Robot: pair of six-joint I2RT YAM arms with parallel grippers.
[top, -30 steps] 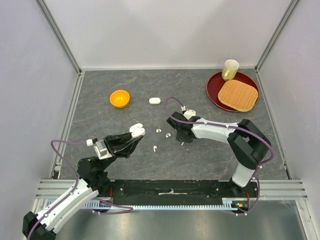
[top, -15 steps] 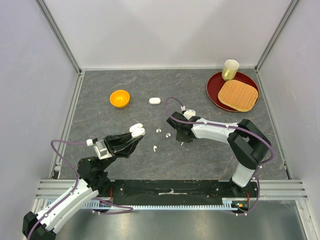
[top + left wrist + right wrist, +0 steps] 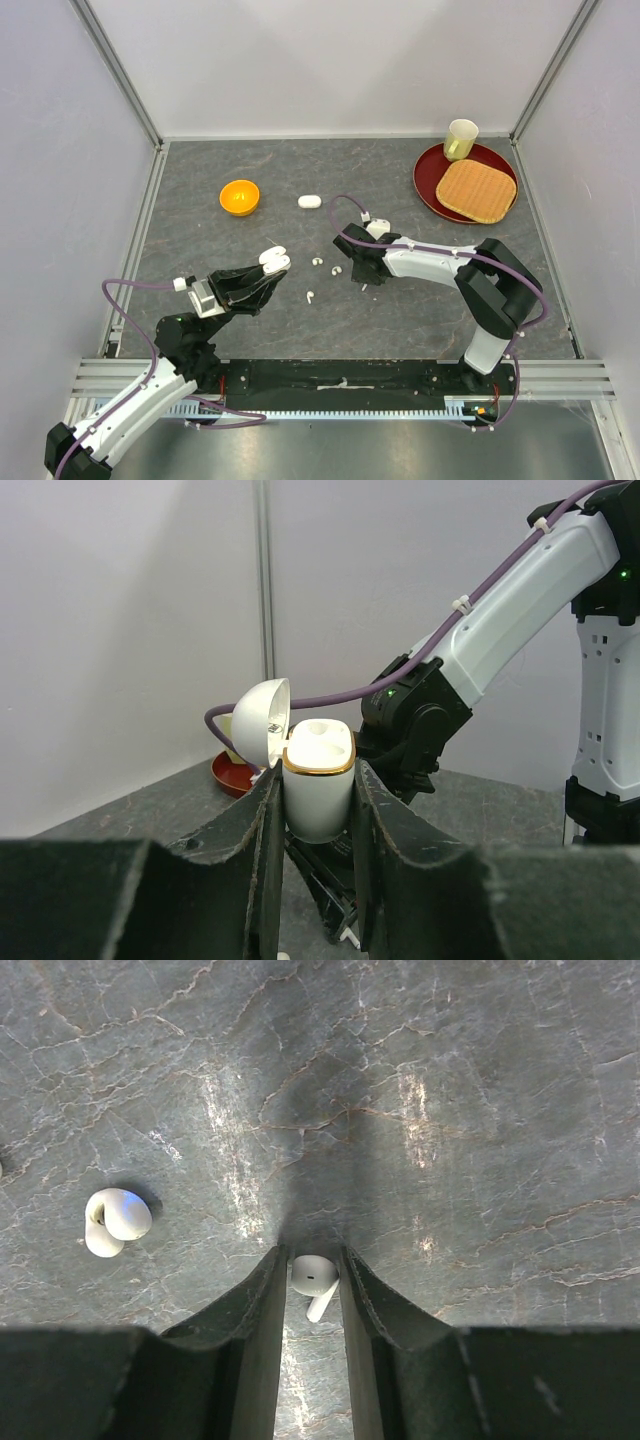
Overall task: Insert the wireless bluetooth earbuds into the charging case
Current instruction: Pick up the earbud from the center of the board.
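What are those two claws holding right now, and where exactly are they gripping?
The left gripper clamps the open charging case by the sides of its lower body. The right gripper is still closing on one earbud's rounded head, stem free.

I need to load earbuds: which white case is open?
The case in the left gripper, lid flipped back; the other case, near the orange bowl, is shut.

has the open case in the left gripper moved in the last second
No. The open charging case holds its spot in the air, left gripper shut on it.
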